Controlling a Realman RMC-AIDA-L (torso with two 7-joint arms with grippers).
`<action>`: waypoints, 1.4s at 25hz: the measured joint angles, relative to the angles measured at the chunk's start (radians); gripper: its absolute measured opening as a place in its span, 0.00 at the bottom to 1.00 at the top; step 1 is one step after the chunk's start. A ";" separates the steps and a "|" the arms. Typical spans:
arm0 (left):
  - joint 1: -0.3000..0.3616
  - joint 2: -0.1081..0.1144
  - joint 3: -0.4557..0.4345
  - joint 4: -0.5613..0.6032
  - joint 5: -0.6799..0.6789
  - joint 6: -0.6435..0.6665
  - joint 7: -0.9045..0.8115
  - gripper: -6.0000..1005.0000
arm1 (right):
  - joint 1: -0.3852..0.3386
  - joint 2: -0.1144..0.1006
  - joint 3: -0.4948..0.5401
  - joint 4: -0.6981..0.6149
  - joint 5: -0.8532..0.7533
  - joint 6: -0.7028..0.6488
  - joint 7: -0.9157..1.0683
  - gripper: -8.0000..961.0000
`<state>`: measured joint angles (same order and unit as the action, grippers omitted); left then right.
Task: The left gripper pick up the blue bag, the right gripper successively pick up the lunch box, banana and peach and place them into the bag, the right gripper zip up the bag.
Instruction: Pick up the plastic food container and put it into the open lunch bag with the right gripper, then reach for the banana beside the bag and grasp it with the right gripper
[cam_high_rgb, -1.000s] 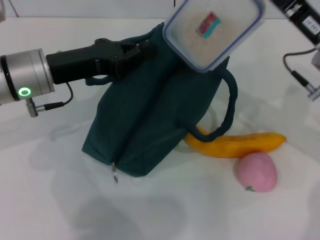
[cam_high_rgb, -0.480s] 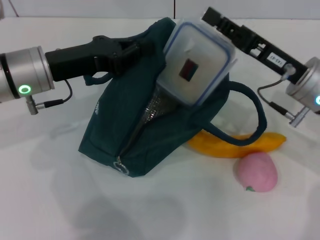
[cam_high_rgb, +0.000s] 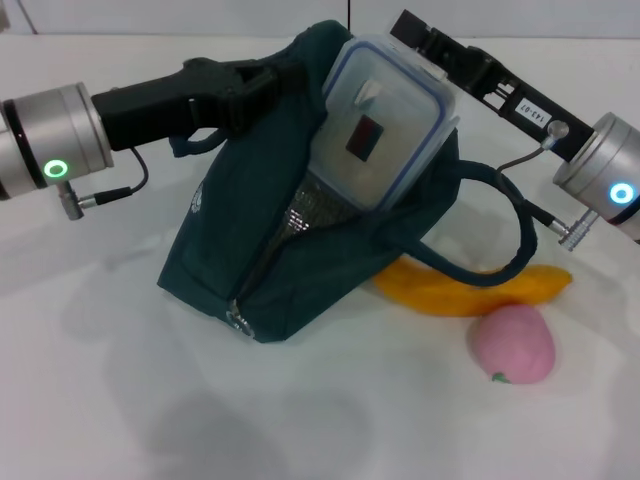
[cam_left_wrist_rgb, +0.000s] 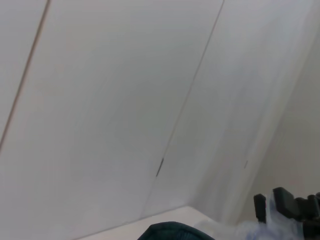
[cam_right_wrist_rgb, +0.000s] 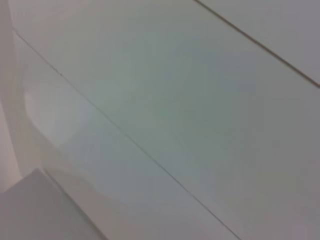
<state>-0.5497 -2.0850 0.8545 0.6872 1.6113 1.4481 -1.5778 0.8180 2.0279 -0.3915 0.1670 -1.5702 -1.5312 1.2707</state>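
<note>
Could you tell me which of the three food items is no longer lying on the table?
The lunch box, tilted at the blue bag's open mouth; the banana and peach lie on the table.

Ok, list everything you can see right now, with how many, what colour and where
blue bag: one, dark teal, middle of the white table, held up by its top, zipper open
lunch box: one, clear with blue rim, tilted at the bag's opening
banana: one, yellow-orange, lying on the table behind the bag's handle
peach: one, pink, on the table just in front of the banana
left end effector: one, black, gripping the bag's top
right end effector: one, black, behind the lunch box
</note>
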 joint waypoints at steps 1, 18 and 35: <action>0.001 0.000 0.000 0.000 -0.003 -0.001 0.000 0.05 | -0.001 0.000 0.003 -0.001 -0.001 -0.002 0.001 0.15; 0.029 0.005 -0.013 -0.002 -0.028 -0.016 0.039 0.05 | -0.244 -0.022 -0.254 -0.545 -0.008 -0.187 0.228 0.64; 0.026 0.002 -0.012 -0.005 -0.025 -0.042 0.076 0.05 | -0.205 -0.019 -0.754 -1.180 -0.492 0.049 0.783 0.73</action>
<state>-0.5239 -2.0829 0.8423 0.6825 1.5862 1.4065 -1.5020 0.6131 2.0088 -1.1451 -1.0127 -2.0617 -1.4818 2.0534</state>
